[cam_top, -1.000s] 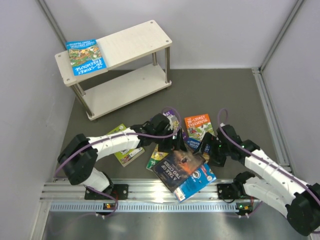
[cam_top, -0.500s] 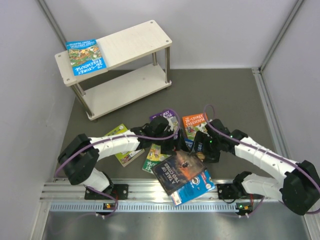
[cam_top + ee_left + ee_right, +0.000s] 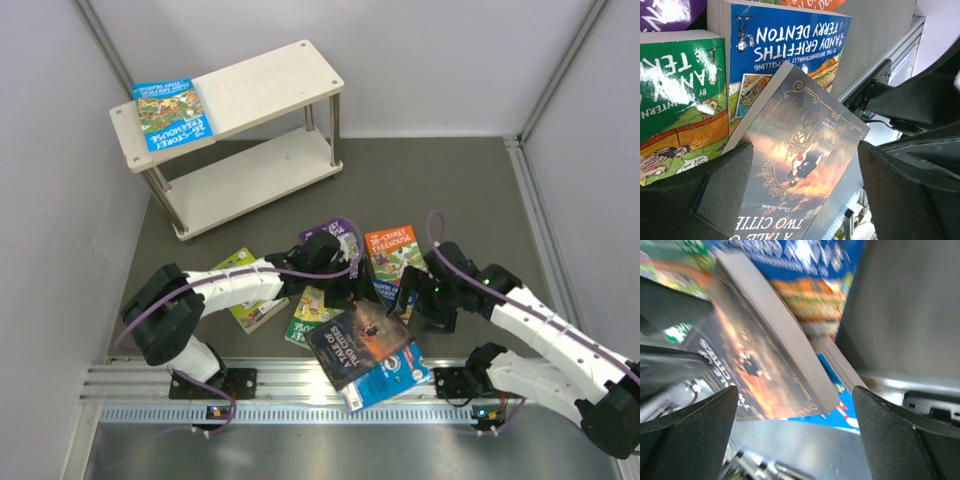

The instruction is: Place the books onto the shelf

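Left pincer: lowered, stood apart astride Tale of Two Cities book.
Right pincer: apart; its wrist view showed the book's page edge.

Both arms are extended low and inward, so that the two hands are set facing each other, just apart. The left hand is held spread wide — the right hand likewise, fingers well parted.
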You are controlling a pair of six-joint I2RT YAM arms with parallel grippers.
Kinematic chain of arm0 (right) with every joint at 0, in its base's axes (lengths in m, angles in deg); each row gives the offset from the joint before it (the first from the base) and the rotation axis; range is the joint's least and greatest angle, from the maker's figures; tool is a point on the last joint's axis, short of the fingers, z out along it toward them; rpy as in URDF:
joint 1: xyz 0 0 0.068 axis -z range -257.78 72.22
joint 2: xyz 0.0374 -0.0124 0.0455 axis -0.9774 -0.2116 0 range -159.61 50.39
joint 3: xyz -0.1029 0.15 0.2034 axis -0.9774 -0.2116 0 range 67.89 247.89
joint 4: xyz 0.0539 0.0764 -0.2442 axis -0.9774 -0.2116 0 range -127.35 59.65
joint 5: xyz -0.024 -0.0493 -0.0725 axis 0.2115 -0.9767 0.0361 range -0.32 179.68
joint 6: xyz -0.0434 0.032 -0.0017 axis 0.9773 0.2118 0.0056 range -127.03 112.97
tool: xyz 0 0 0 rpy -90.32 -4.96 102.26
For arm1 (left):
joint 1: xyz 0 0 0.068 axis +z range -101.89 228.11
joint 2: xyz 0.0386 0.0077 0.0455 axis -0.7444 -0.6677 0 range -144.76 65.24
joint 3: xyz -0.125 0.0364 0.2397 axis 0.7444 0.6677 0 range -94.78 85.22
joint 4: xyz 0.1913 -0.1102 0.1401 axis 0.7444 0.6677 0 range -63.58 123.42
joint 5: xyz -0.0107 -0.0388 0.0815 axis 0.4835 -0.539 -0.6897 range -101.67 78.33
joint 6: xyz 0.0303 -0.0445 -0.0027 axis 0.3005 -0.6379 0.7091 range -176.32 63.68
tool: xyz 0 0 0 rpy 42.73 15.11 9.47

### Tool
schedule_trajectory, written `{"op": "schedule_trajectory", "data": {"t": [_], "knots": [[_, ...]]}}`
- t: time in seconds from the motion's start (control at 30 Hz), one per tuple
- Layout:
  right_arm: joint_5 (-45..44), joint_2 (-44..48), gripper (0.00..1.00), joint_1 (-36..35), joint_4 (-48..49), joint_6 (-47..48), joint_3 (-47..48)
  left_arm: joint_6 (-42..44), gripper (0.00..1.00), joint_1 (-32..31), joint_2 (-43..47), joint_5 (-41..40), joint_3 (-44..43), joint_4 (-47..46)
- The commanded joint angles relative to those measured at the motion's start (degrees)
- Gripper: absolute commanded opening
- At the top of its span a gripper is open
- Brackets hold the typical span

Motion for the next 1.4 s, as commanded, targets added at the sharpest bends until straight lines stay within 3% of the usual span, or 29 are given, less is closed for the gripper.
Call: {"op": "schedule_trajectory", "data": {"t": [0.0,0.13,0.3,0.4,0.6,0.7,0.73,0.8,0.83,0.93,1.07,1.17,1.23,1.37], "knots": [[5.9,2.6,0.97,-1.0,0.5,-5.0,-3.8,1.7,0.92,-0.7,-4.2,-3.6,1.3,2.9],[10.3,5.8,0.96,-1.7,7.6,-11.9,-9.5,1.3,0.92,-0.5,-5.7,-3.5,1.4,2.5],[9.9,7.2,0.96,-3.9,11.1,-17.0,-14.0,0.5,0.91,-0.5,-7.0,-3.5,1.7,1.3],[8.4,7.9,0.95,-5.1,18.1,-21.1,-17.6,-0.8,0.91,-0.5,-6.8,-3.2,2.8,-0.6],[5.7,6.5,0.80,-5.2,27.2,-24.2,-20.1,-2.4,0.91,-0.5,-4.7,-3.7,5.5,-1.4],[4.6,3.3,0.65,-5.2,26.8,-21.3,-16.0,-2.7,0.91,-0.5,-3.6,-4.3,6.4,-1.4],[4.3,1.3,0.53,-5.2,26.1,-20.2,-13.3,-2.8,0.91,-0.6,-3.4,-4.4,6.5,-1.4],[3.6,-1.4,0.39,-5.2,25.0,-17.3,-9.6,-2.9,0.91,-0.5,-3.3,-4.4,6.5,-1.3],[3.5,-2.2,0.24,-5.2,24.6,-16.4,-8.4,-2.9,0.91,-0.5,-3.3,-4.4,6.2,-1.2],[3.2,-5.4,0.00,-5.1,21.6,-12.8,-3.1,-3.0,0.91,-0.6,-3.4,-4.5,4.7,-0.4],[0.6,-6.6,0.00,-5.1,14.8,-6.5,4.4,-0.5,0.91,-0.5,-3.2,-5.9,-1.1,4.9],[-1.6,-6.8,0.00,-4.7,9.5,-2.0,11.4,4.3,0.94,0.2,-2.4,-8.7,-9.0,14.4],[-2.0,-7.5,0.00,-3.9,6.4,0.6,17.2,8.0,0.96,3.3,-0.5,-9.2,-14.3,20.9],[2.7,-9.6,0.00,-2.3,7.0,9.4,27.2,13.4,0.99,13.4,5.5,-5.8,-18.2,25.0]]}}
